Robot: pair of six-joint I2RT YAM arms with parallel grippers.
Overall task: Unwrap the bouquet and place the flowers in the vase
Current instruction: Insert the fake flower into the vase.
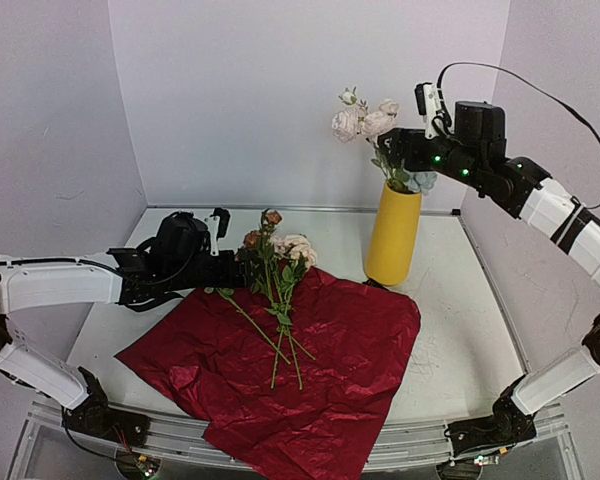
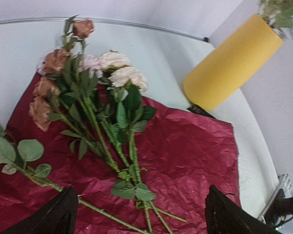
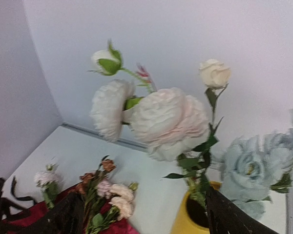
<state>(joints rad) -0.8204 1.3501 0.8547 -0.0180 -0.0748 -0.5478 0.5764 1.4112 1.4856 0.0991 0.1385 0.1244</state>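
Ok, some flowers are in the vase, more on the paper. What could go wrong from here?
1. The right hand sits open beside the blooms in the vase; withdrawing may snag a stem, pulling it out or tipping the tall vase.
2. The loose stems overlap on the crinkled red paper; the left hand could grab several, or pinch paper too.

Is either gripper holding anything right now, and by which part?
Nothing is held. The left gripper is open above the loose flowers on the red paper; the right gripper is open by the stems in the vase.
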